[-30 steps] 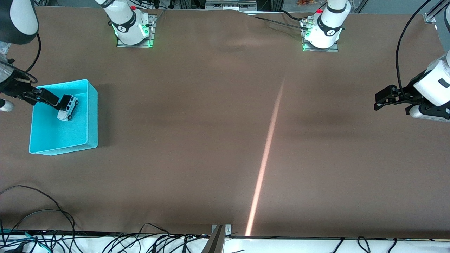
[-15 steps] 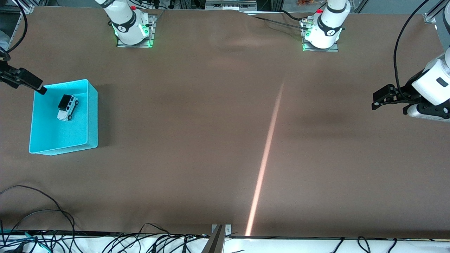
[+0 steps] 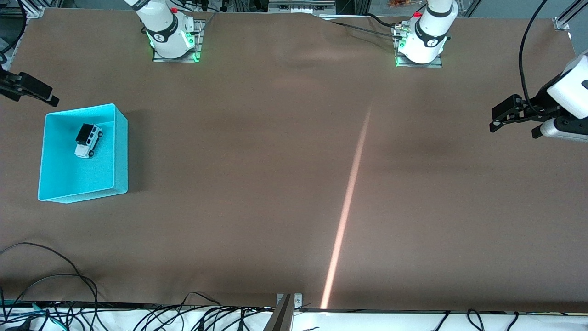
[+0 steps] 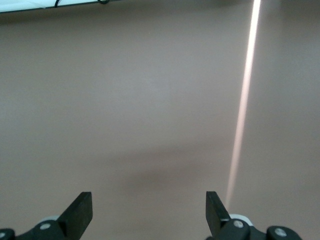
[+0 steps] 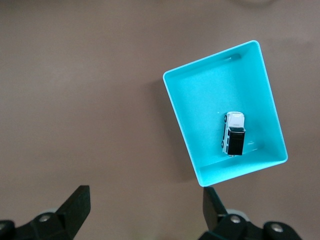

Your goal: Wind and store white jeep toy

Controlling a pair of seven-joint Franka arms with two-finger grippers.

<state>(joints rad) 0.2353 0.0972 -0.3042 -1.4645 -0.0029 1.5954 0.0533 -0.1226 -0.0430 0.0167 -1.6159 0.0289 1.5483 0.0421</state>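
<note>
The white jeep toy with its black roof rests on its wheels inside the cyan bin, in the part of the bin nearer the robots' bases. It also shows in the right wrist view inside the bin. My right gripper is open and empty, in the air over the bare table beside the bin, at the right arm's end; its fingers show in its wrist view. My left gripper is open and empty over the bare table at the left arm's end.
A brown cloth covers the table. A bright streak of light runs across it. Loose cables lie along the table edge nearest the front camera. The two arm bases stand along the edge farthest from that camera.
My right gripper has let go of the jeep, left it in the bin and drawn back out over the table. My left gripper has lifted a little.
</note>
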